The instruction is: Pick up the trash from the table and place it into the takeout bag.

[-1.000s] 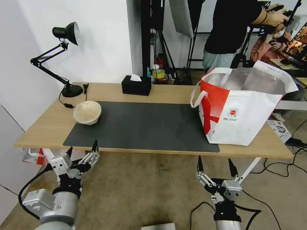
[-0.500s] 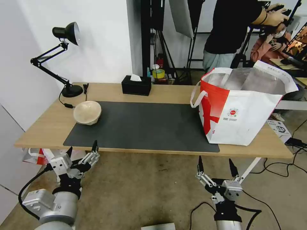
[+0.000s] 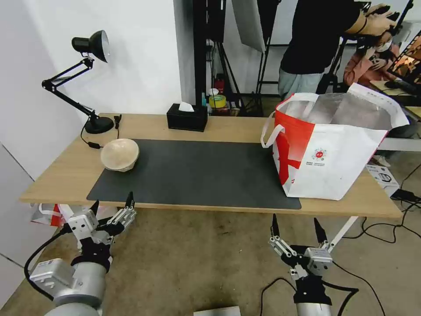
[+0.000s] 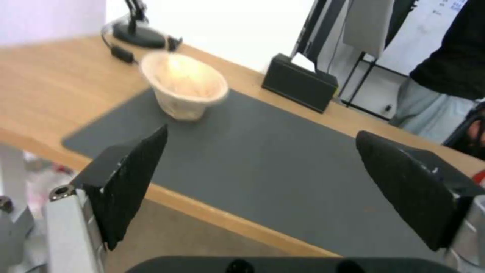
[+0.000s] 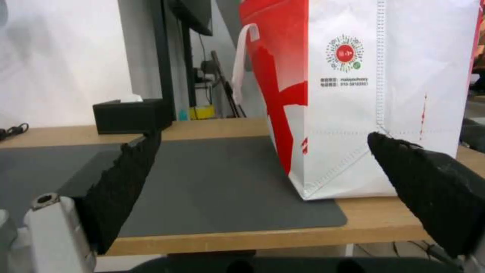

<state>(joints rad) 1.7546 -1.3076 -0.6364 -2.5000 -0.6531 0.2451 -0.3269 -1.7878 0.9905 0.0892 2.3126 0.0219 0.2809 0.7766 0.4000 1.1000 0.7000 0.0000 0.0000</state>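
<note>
Beige pulp bowl [image 3: 119,154] – on the dark grey mat's [image 3: 197,175] far-left corner | white-and-red takeout bag [image 3: 329,145] – upright on mat's right end | left gripper [image 3: 112,205], right gripper [image 3: 294,227] – fingers spread, empty, below mat's near edge

Silver arms, black cables, black-fingered left gripper [image 3: 112,202] and right gripper [image 3: 297,227].

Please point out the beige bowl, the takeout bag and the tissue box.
beige bowl [image 3: 119,153], head view, on its inner wall.
takeout bag [image 3: 333,162], head view, on its white front.
tissue box [image 3: 186,117], head view, on its black side.
</note>
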